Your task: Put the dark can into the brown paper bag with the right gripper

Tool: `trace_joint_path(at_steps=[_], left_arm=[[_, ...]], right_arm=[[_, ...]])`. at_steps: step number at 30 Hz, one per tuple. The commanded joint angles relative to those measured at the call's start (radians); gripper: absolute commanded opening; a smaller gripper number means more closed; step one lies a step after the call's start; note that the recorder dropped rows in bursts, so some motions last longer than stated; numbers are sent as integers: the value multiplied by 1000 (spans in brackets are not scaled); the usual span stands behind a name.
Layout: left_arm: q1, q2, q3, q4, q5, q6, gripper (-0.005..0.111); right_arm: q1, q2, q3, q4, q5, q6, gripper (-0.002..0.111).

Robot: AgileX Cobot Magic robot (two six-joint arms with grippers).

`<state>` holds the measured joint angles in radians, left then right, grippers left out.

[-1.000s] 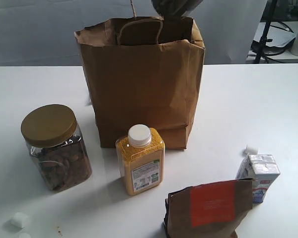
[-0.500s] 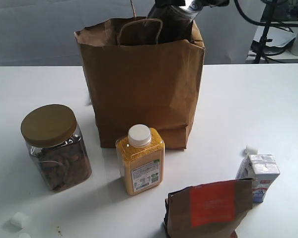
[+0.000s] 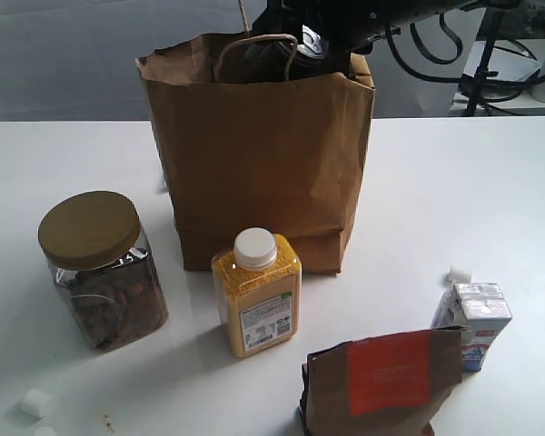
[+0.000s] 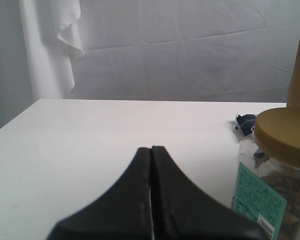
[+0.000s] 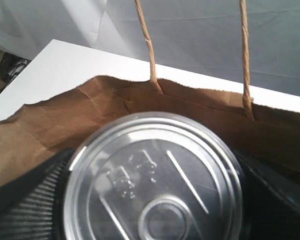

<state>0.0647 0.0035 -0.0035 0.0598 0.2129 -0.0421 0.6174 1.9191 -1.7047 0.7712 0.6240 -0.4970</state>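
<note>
The brown paper bag [image 3: 263, 154] stands upright at the back middle of the white table, its mouth open. My right gripper [image 3: 311, 41] reaches down into that mouth from the upper right, shut on the dark can [image 3: 310, 42], of which only a bit of silver lid shows above the rim. In the right wrist view the can's silver pull-tab lid [image 5: 152, 180] fills the space between my black fingers [image 5: 30, 200], with the bag's far wall [image 5: 200, 110] and twisted handles just beyond. My left gripper [image 4: 151, 150] is shut on nothing, well above the table.
A gold-lidded nut jar [image 3: 102, 268] stands front left, also the jar [image 4: 277, 170] close beside my left gripper. A yellow white-capped bottle [image 3: 256, 291] stands before the bag. A brown pouch with red label [image 3: 381, 381] and a small carton [image 3: 472, 322] sit front right.
My right arm has come down from above the bag, carrying the can lower into the bag's mouth. Nothing else has moved.
</note>
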Motion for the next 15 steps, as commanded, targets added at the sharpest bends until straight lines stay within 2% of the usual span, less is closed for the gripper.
trace_joint_path(at_steps=[1,7,15], left_arm=[[-5,-3,4,3,-5,-3,0],[-5,-3,4,3,-5,-3,0],[-5,-3,4,3,-5,-3,0]], right_arm=[[2,-18,-8,40,-33,-8,68],[2,-18,-8,35,-9,-6,91],[2,-49,-8,52,48,72,92]])
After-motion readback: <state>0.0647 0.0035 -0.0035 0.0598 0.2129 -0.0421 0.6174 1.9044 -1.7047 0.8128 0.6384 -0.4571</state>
